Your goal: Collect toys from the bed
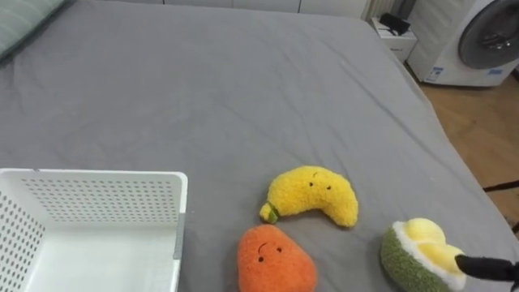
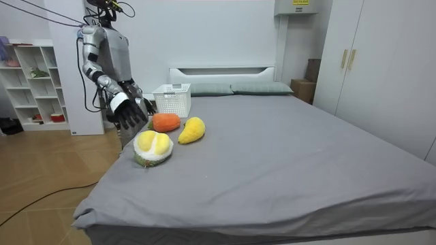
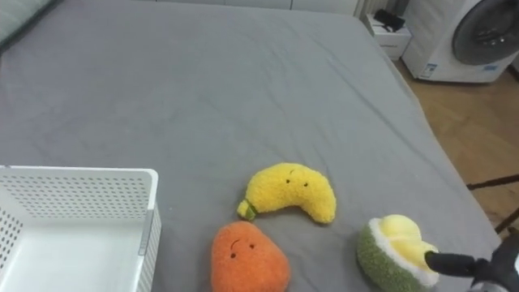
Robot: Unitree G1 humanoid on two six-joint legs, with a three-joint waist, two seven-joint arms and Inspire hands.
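Grey bed (image 1: pixel 243 97), robot standing at its long side. White perforated basket (image 1: pixel 97 174) at near left, open side up, nothing visible inside. Three plush toys lie on the sheet to the basket's right. The durian half (image 1: pixel 409 259) is farthest right, near the bed edge, cut yellow face turned up and toward the right hand (image 1: pixel 486 266). That hand comes in from the right, one dark finger straight and open, tip still short of the yellow flesh, nothing gripped. So the durian lies directly left of the hand and is the closest toy. The banana (image 1: pixel 316 193) has its long axis across the view, stem end toward the basket. The orange fruit plush (image 1: pixel 272 259) is just below it, narrow end pointing up the bed.
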